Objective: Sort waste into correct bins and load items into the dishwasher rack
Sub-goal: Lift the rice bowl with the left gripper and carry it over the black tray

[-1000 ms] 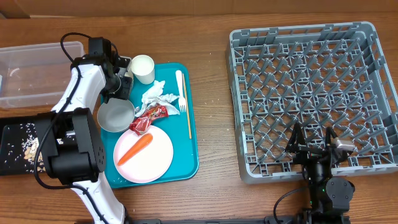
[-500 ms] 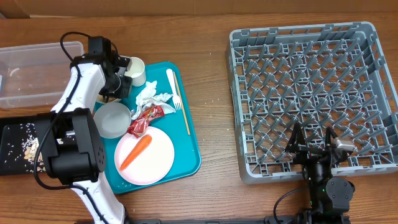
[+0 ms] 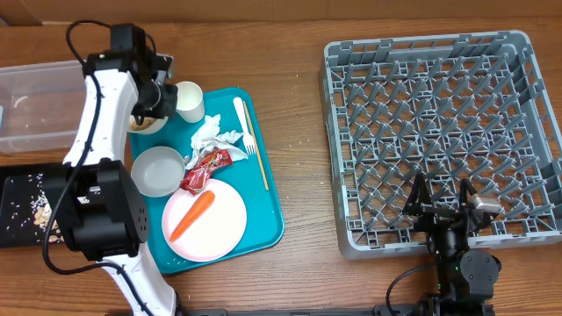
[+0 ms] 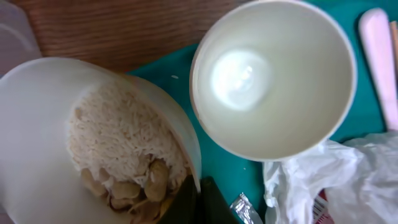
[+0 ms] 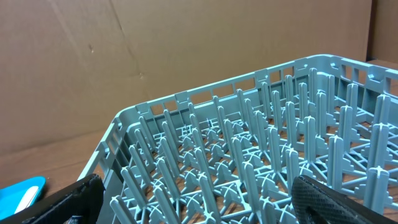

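Now | left gripper (image 4: 194, 206) pinched rim of rice bowl (image 4: 34, 149), likely for dumping scraps (image 4: 121, 146) | right gripper (image 3: 442, 200) gaped wide and empty, parked at dishwasher rack (image 3: 439, 105)

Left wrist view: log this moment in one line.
left pincer: shut on rice bowl | right pincer: open at rack | cup: empty

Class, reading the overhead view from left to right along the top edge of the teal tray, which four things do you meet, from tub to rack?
clear tub → white cup → white fork → dishwasher rack
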Robot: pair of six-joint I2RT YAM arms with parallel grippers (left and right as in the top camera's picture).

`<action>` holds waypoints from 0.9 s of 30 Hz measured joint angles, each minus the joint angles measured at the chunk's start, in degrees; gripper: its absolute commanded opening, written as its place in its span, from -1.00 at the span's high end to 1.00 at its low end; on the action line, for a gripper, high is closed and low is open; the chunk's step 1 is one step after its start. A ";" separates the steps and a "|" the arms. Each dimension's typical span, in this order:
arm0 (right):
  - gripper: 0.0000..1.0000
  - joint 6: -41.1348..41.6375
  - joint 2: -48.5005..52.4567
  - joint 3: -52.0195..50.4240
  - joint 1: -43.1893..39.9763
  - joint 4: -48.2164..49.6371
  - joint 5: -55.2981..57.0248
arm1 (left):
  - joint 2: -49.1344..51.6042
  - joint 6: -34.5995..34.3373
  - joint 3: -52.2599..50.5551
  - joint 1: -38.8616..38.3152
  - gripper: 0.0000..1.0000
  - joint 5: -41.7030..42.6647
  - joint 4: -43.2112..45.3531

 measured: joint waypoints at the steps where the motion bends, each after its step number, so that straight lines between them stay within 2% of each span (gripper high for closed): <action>1: -1.00 -0.02 0.00 0.00 0.00 -0.02 0.02 | 0.00 -0.61 1.09 0.00 0.92 -0.04 -1.07; 14: -1.00 -0.02 0.00 0.00 0.00 0.00 0.02 | 0.00 -4.37 13.75 0.00 0.92 2.45 -9.97; 22: -1.00 -0.02 0.00 0.00 0.00 0.02 0.02 | 0.00 -6.05 14.82 0.00 0.92 3.19 -12.07; 27: -1.00 -0.02 0.00 0.00 0.00 0.02 0.04 | -0.68 -10.12 14.82 0.52 0.92 3.45 -14.58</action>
